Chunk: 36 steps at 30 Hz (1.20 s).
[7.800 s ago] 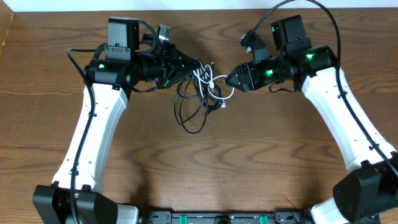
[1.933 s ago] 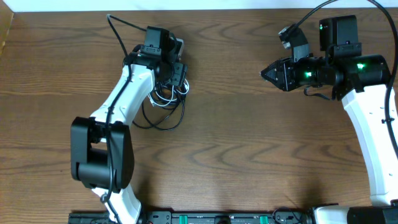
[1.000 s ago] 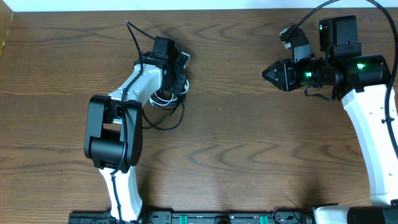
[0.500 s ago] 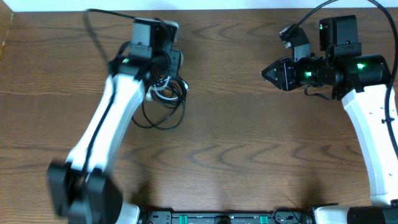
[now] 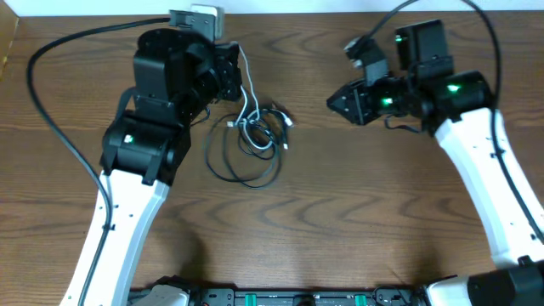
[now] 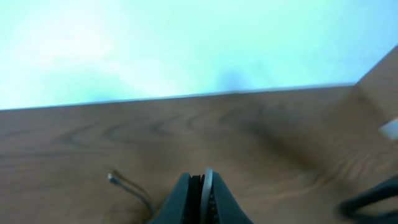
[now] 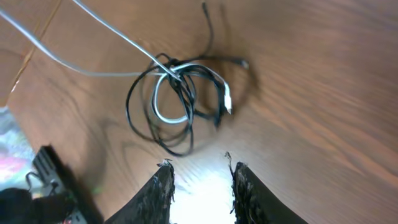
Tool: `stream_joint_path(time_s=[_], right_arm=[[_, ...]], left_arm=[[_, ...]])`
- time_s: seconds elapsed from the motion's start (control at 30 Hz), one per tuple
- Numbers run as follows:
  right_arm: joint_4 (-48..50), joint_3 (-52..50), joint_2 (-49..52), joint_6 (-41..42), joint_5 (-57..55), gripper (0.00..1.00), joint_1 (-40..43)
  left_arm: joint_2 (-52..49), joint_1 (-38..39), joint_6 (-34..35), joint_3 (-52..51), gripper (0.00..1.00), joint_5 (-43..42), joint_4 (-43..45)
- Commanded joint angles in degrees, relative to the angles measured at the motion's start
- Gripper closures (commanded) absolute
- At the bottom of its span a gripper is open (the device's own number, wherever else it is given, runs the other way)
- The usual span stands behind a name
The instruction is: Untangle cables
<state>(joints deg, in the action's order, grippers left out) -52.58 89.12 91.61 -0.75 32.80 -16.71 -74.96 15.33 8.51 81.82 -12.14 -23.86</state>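
The white cable (image 5: 248,98) rises from a knot on the table up to my left gripper (image 5: 233,71), which is lifted high. In the left wrist view the left gripper (image 6: 199,186) is shut with a white strip of cable (image 6: 206,182) between its jaws. The black cable (image 5: 242,174) lies in loose loops, wound into the white one at the knot. In the right wrist view the white cable (image 7: 118,38) runs taut from the top left to the knot, amid black cable loops (image 7: 138,121). My right gripper (image 5: 333,103) is open and empty, right of the tangle, which lies ahead of its fingers (image 7: 199,171).
A thin loose cable end (image 6: 124,185) shows left of the left jaws. A thick black robot wire (image 5: 51,102) arcs over the table's left side. The table's far edge (image 5: 280,12) meets a white wall.
My left arm has swung up and lifted, drawing the white cable taut. The tangle has shifted right and spread out. My right arm has moved left, toward the tangle.
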Motion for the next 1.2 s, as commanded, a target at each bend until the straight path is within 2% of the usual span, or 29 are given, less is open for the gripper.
stream_joint_path(time_s=[0.0,0.23,0.27,0.37,0.5,0.83,1.17], right_arm=[[0.4,0.0,2.9,1.2,3.3,0.71,-2.0],[1.8,0.0,7.0,1.2,4.9,0.67,-5.6],[2.5,0.0,7.6,1.2,4.9,0.65,-6.1],[5.3,0.0,9.6,1.1,4.9,0.51,-7.8],[7.0,0.0,12.7,1.1,4.9,0.43,-8.9],[10.3,0.0,20.9,1.7,12.5,0.44,-11.1],[19.5,0.0,22.7,11.9,14.7,0.46,-13.4]], left_arm=[[3.3,0.0,6.0,2.2,0.92,-0.8,2.6],[7.0,0.0,8.4,2.2,0.93,-5.4,5.3],[7.0,0.0,8.4,2.2,0.92,-6.6,5.1],[6.5,0.0,9.5,2.2,0.92,-8.1,4.6],[6.2,0.0,9.6,2.2,0.93,-8.4,4.7],[6.3,0.0,9.6,2.2,0.92,-8.4,4.6],[6.2,0.0,9.6,2.2,0.92,-8.4,3.8]])
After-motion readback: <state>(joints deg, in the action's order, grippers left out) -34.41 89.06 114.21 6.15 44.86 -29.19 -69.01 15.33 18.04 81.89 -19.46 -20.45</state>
